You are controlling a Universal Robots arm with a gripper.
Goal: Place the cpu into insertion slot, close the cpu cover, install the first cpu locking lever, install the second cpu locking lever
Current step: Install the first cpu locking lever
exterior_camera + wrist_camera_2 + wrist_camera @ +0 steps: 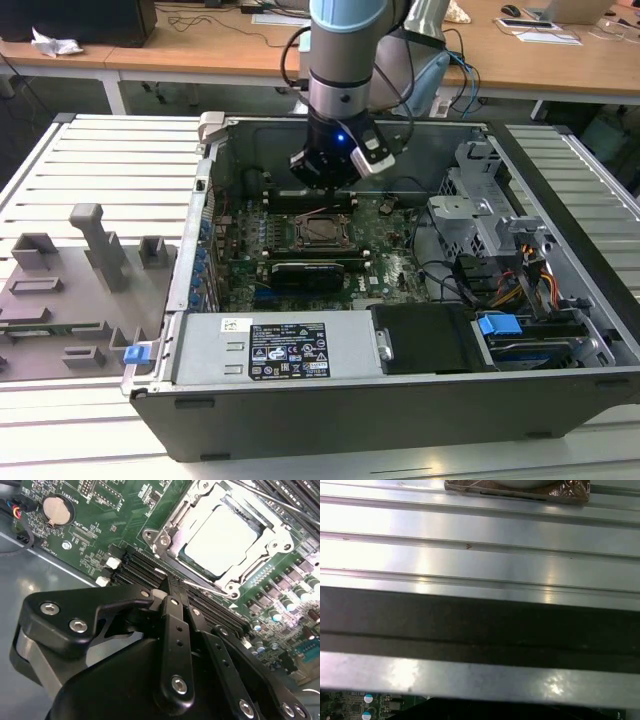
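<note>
Silver-grey cpu (223,537) seated in insertion slot (172,542) | cpu cover (280,542) down, framing it | gripper (172,592) fingers together, empty, just beside the socket's lever side

Cpu (222,537): dull silver metal top. Cpu cover (176,514): shiny bare metal. Gripper (172,596): matt black.

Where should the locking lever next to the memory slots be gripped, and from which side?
Probably best to grip the locking lever near what looks like its bent free end, coming from above. It is a thin wire rod partly raised, slanting up away from the cpu cover's edge, and the memory slots crowd its other side.
</note>
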